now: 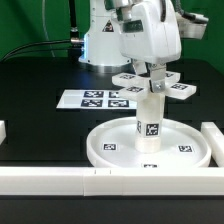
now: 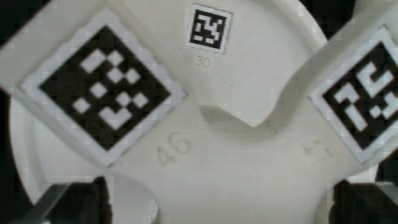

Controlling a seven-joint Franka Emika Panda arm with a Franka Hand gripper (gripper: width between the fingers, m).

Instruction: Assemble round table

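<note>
The marker board [image 1: 95,98] lies on the black tabletop [image 1: 40,110], behind the disc [image 1: 118,140] toward the exterior view's left. The post [image 1: 150,122] stands upright on the disc's hub. The cross-shaped piece [image 1: 135,90] sits atop it, above the disc's middle. The jaws reach down onto its centre; they are opening to release it. A white bar [image 1: 213,140] lies beside the disc's right.
</note>
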